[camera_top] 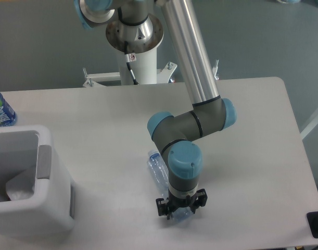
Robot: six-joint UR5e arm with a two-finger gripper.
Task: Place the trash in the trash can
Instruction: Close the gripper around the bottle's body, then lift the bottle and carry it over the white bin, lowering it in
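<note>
A clear plastic bottle (159, 172) lies on the white table, running from its cap near the arm's elbow down toward the front edge. My gripper (180, 209) points straight down over the bottle's lower end. Its dark fingers (161, 206) stand spread on either side of the bottle, open around it. The wrist hides the bottle's middle. The trash can (44, 161) is a white boxy bin with a grey panel at the left front, and a crumpled white tissue (21, 187) lies inside it.
A bottle with a blue label (0, 109) stands at the table's far left edge behind the bin. The arm's white base column (138, 57) rises behind the table. A dark object (317, 224) sits at the front right corner.
</note>
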